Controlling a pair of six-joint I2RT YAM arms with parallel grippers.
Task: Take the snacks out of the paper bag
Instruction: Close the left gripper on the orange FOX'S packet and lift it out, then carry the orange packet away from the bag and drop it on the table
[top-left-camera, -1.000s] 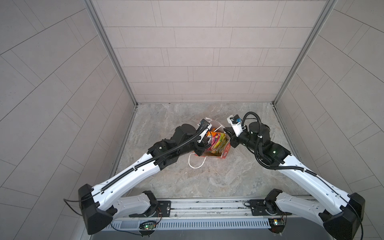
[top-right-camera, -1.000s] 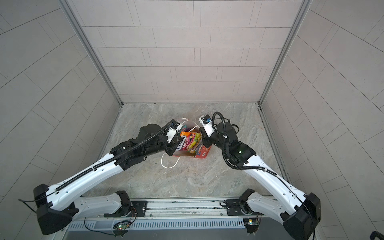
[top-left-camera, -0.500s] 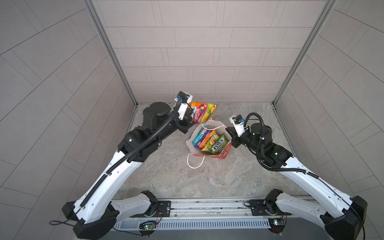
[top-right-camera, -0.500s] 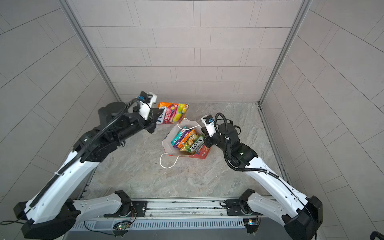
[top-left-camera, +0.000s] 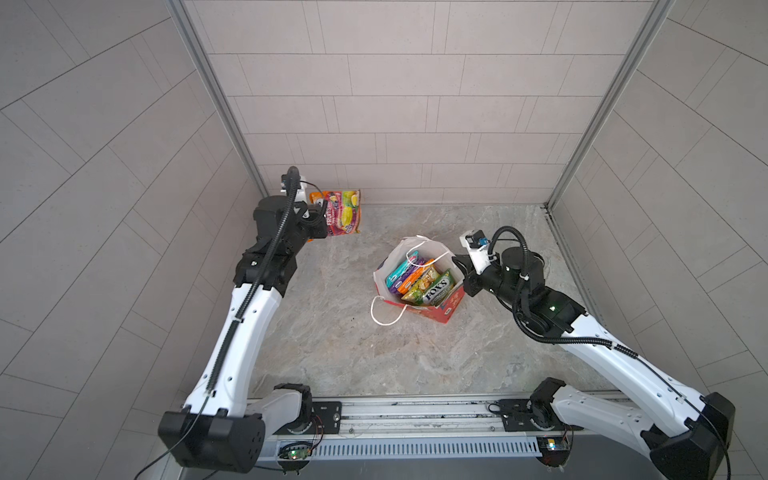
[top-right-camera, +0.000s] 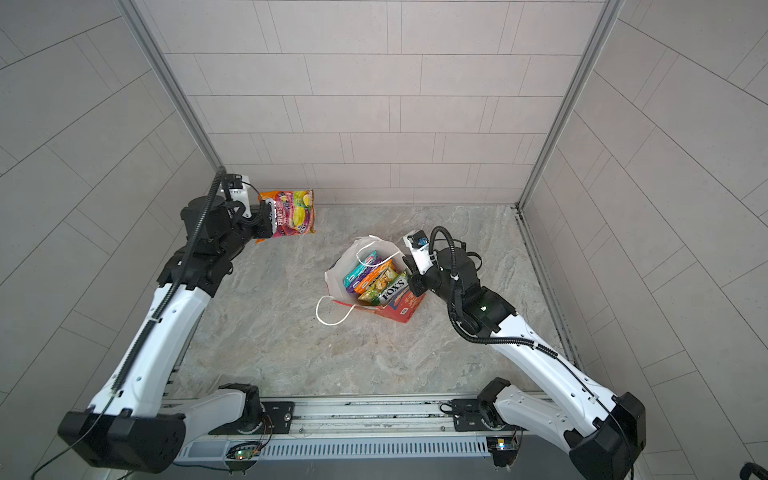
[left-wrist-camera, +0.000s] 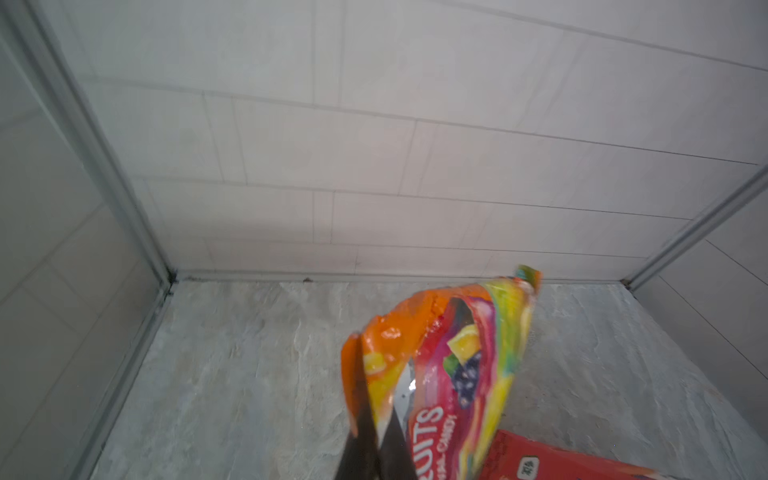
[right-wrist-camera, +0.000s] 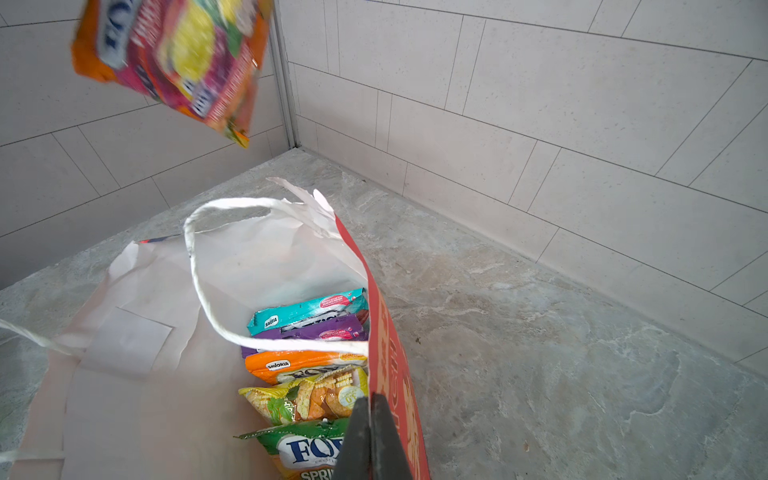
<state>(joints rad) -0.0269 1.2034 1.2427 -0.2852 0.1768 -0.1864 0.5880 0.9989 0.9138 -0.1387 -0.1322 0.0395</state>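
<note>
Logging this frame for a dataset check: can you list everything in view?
paper bag: one, red outside, white inside, mid-table, open
bagged snack packets: five, teal, purple, orange, yellow, green, standing inside the paper bag
held snack packet: one, orange, pink and yellow, in the air near the back-left corner
table: one, grey marbled, underneath
left gripper: one, black, shut on held snack packet
right gripper: one, black, shut on the paper bag's rim
</note>
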